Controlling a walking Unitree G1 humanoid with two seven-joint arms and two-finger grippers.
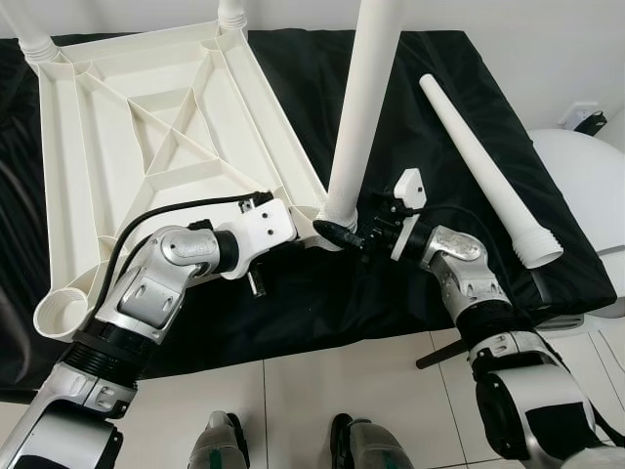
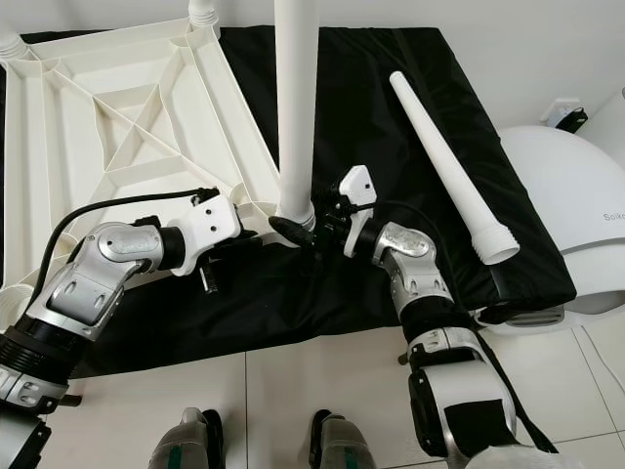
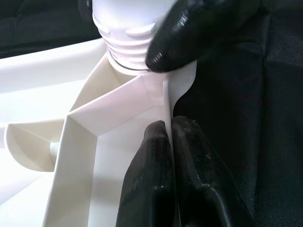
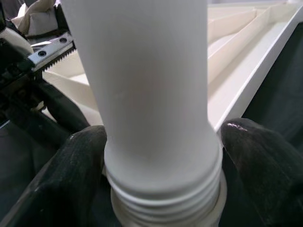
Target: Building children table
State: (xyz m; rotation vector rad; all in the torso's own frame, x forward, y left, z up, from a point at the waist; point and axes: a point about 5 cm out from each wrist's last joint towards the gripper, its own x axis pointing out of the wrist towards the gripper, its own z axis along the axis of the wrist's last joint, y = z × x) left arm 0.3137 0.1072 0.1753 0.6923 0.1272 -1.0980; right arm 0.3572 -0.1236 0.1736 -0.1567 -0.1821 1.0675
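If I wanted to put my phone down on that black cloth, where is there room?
The black cloth is bare along its near edge below both grippers, and between the upright leg and the loose leg. It is crowded where the left gripper and right gripper meet at the tabletop corner.

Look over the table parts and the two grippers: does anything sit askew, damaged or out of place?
Nothing looks damaged. The tabletop lies upside down on the black cloth. The right gripper holds an upright leg in its corner socket; the left gripper pinches the rim. One spare leg lies loose and one socket is empty.
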